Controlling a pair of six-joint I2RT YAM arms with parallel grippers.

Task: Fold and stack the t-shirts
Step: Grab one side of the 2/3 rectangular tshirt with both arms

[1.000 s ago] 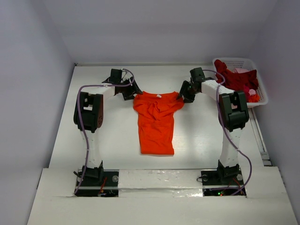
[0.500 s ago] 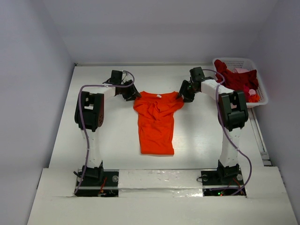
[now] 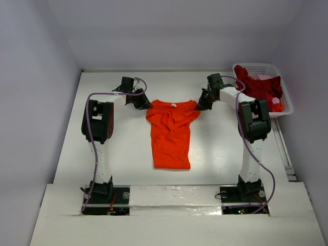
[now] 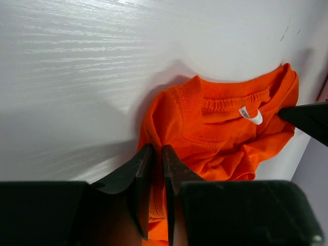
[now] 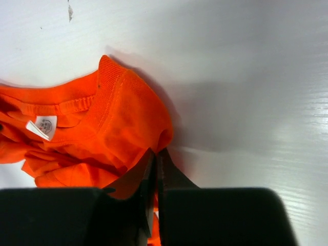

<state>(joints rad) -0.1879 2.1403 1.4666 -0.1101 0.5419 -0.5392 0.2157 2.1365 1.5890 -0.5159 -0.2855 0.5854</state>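
Observation:
An orange t-shirt (image 3: pixel 170 130) lies crumpled on the white table, collar towards the back wall, its white neck label (image 4: pixel 251 115) showing. My left gripper (image 3: pixel 145 105) is shut on the shirt's left shoulder edge (image 4: pixel 154 154), with orange cloth pinched between its fingers. My right gripper (image 3: pixel 199 106) is shut on the right shoulder edge (image 5: pixel 159 143) in the same way. Both sit low at the table. Dark red and pink t-shirts (image 3: pixel 261 86) are heaped in the basket at the back right.
The white lattice basket (image 3: pixel 246 67) stands at the table's back right corner, close behind the right arm. Walls close in the table on the left, back and right. The left arm (image 3: pixel 97 120) and right arm (image 3: pixel 254 120) flank the orange shirt.
Both grippers have closed from open onto the shirt's shoulder edges. The left one also slid slightly right onto the cloth. The shirt itself has hardly moved.

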